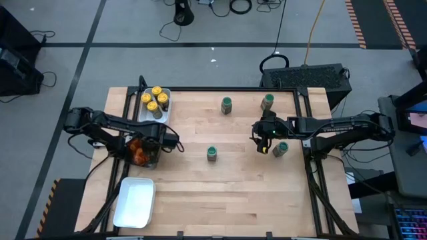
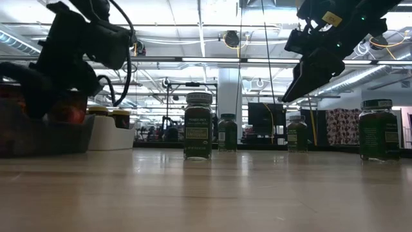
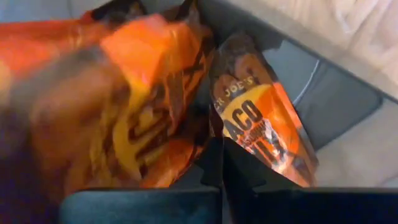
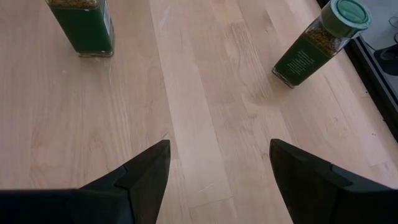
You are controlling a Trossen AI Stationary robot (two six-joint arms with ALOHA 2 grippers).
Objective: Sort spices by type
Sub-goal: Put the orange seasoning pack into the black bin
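Several orange-brown spice packets [image 3: 143, 106] lie in the dark grey tray [image 1: 148, 162] at the table's left. My left gripper [image 3: 221, 171] points steeply down into that tray, shut, its fingertips at the lower edges of two packets [image 3: 261, 124]. Jars with yellow lids [image 1: 155, 100] stand in a white tray [image 1: 165, 113] at the far left. Green-lidded jars [image 1: 227, 105] [image 1: 267, 101] [image 1: 212, 153] [image 1: 281, 149] stand upright on the table. My right gripper [image 4: 219, 155] hangs open above bare wood between two of them [image 4: 84, 25] [image 4: 317, 43]. My left gripper has its shut fingertips [image 3: 214, 158] right at the gap between the two packets, coming from above. I cannot tell whether they touch or pinch a packet edge.
An empty white tray [image 1: 135, 201] sits at the near left corner. Bare wood stretches across the table's middle and near side. Black frame rails [image 1: 313, 180] run along the table's edges.
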